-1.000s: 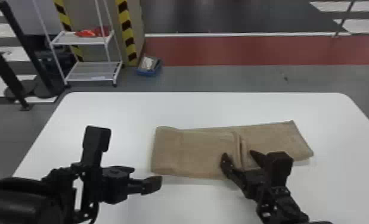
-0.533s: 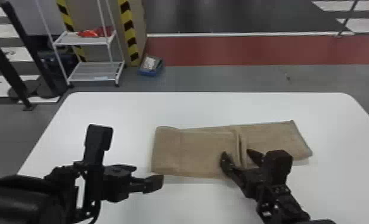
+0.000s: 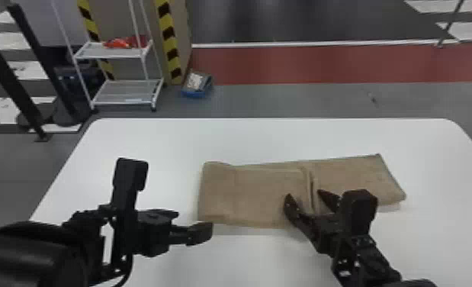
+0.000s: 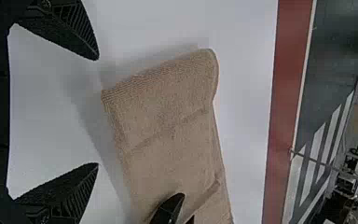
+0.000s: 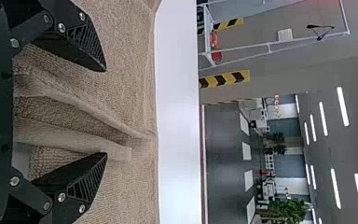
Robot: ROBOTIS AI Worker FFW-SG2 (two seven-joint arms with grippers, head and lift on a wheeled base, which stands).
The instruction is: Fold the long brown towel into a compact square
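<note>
White table [image 3: 261,141] — grey floor beyond [image 3: 284,101] — red stripe [image 3: 303,65].

A white table [image 3: 269,137] bears the brown towel [image 3: 250,194]

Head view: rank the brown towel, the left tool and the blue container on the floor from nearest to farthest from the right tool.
1. Brown towel: on the table, its raised folds between the right tool's fingers.
2. Left tool: across to the left, beyond the towel's left end.
3. Blue container: on the floor past the table's far edge, to the left.
</note>
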